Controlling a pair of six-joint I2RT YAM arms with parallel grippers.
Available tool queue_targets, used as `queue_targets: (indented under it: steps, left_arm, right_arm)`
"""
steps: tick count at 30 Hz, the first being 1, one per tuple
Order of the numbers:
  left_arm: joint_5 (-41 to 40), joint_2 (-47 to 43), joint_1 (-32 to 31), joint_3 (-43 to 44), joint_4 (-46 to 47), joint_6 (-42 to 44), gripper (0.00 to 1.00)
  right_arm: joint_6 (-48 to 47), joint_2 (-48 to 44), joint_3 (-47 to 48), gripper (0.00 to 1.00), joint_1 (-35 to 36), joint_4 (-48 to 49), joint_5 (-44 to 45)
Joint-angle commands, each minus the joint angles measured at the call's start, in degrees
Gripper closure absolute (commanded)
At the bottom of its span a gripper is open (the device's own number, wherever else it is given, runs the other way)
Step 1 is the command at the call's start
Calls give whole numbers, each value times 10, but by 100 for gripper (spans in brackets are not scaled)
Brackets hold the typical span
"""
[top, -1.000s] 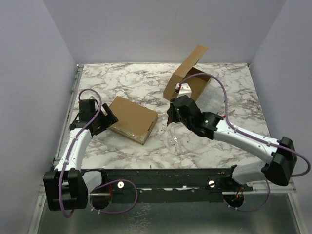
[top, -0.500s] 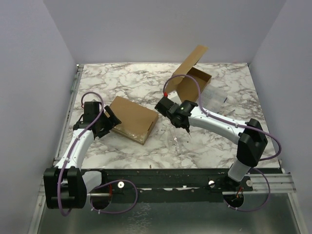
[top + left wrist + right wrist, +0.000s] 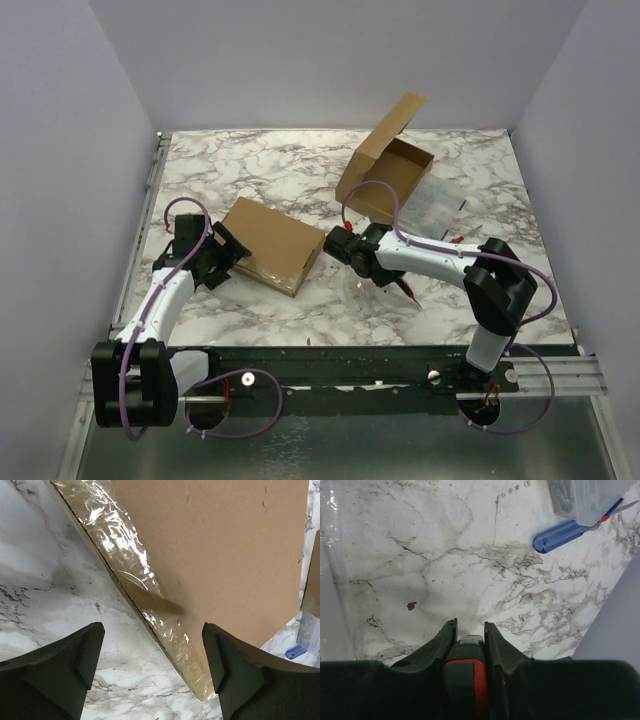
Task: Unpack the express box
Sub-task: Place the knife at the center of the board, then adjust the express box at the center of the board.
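- The express box [image 3: 272, 240] lies flat and closed on the table [image 3: 250, 165], left of centre, with clear tape [image 3: 150, 587] sealing its near-left edge.
- The left gripper [image 3: 222, 250] sits at the box's left edge, its jaws spread wide either side of the taped seam and gripping nothing.
- The right gripper [image 3: 337, 245] hovers just beside the box's right corner, clenched on a red-and-black tool [image 3: 464, 662]. It is probably a cutter, though no blade shows.
- Risk: nothing pins the box, so any push from the tool could slide or spin it instead of parting the tape.
- Risk: a tip driven too deep could score whatever is packed inside.
- Risk: the tool is pinched narrowly between the jaws, so side load at the seam may twist it out of line.
- Risk: loose clear film [image 3: 332, 575] lies under the right wrist and could snag and drag.
- An open box [image 3: 395, 172] stands at the back, just right of centre, close to the work.
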Motion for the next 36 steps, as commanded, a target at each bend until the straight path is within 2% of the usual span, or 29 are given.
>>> queue_targets:
  steps: [1,3,6,10,12,14,18,21,26,30,32,36]
  left_arm:
    - [24,-11,9,-15,15,-23,11]
    - [46,-10,12,-21,26,-20,6]
    - [78,-12,13,-37,50,-25,1]
    - [92,-25,13,-55,75,-36,1]
    - [102,-30,12,-59,86,-38,1]
    - [116,-34,13,-61,101,-38,1]
    - [128,-56,13,-75,124,-43,1]
    - [128,-75,19,-84,126,-44,1]
    - [157,-102,52,-98,125,-36,1]
    - [193,-111,66,-116,148,-34,1]
    - [199,-113,66,-125,156,-36,1]
    - [205,-109,67,-136,163,-43,1]
  right_arm:
    - [-18,20,-20,75,0,49,-17]
    - [-22,24,-23,72,0,62,-26]
    - [-36,17,-18,59,0,77,-55]
    - [-53,-3,43,36,0,68,-79]
    - [-72,-21,80,17,0,78,-103]
    - [-99,-33,109,12,-3,119,-145]
    - [-164,13,199,13,-9,215,-247]
    - [-169,104,319,17,-23,236,-308]
    - [-158,232,486,24,-76,227,-457]
    - [-193,322,604,26,-86,176,-488]
    - [-197,346,623,28,-94,171,-510]
    - [-198,353,584,32,-104,199,-559]
